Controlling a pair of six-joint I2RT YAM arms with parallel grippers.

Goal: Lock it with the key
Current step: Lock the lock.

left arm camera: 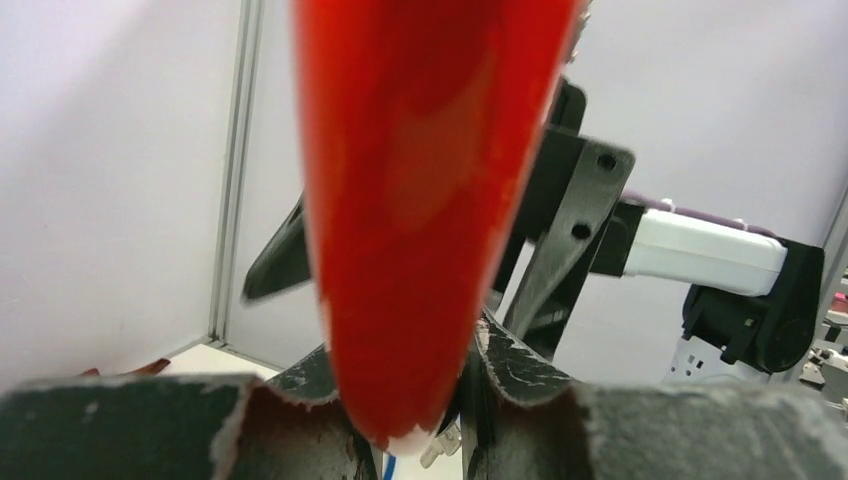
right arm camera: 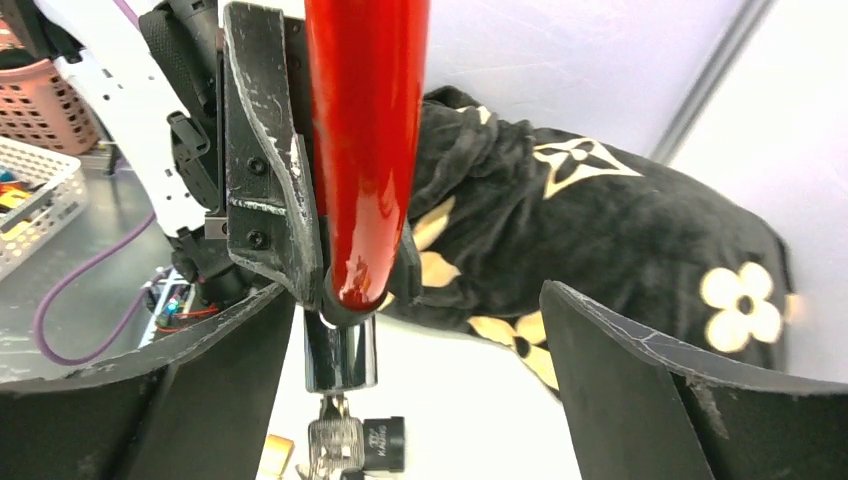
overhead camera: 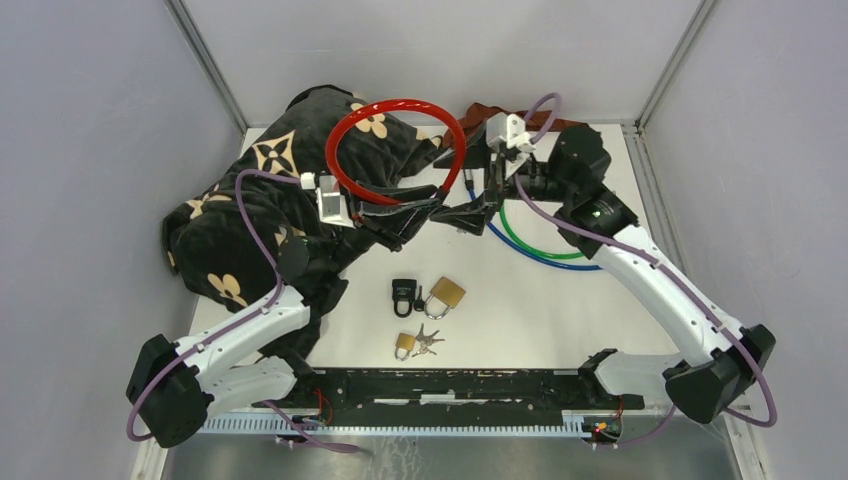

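Red lock cable (left arm camera: 420,200) fills centre of frame, top edge down to bottom centre; left claw (left arm camera: 405,400) clamps it there, scuffed grey fingers (left arm camera: 130,430) on both sides; right claw (left arm camera: 400,290) behind, its dark fingers (left arm camera: 575,215) spread either side of cable; white wrist block (left arm camera: 700,250) at right; metal post (left arm camera: 235,170) at left, against pale wall.

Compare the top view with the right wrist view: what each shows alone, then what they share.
Top only: green and blue loops. Right wrist only: a pink basket, and keys hanging from the metal barrel on the red cable. Both: that cable, padlocks on the table, the black flowered blanket, the left end effector clamped on the cable.
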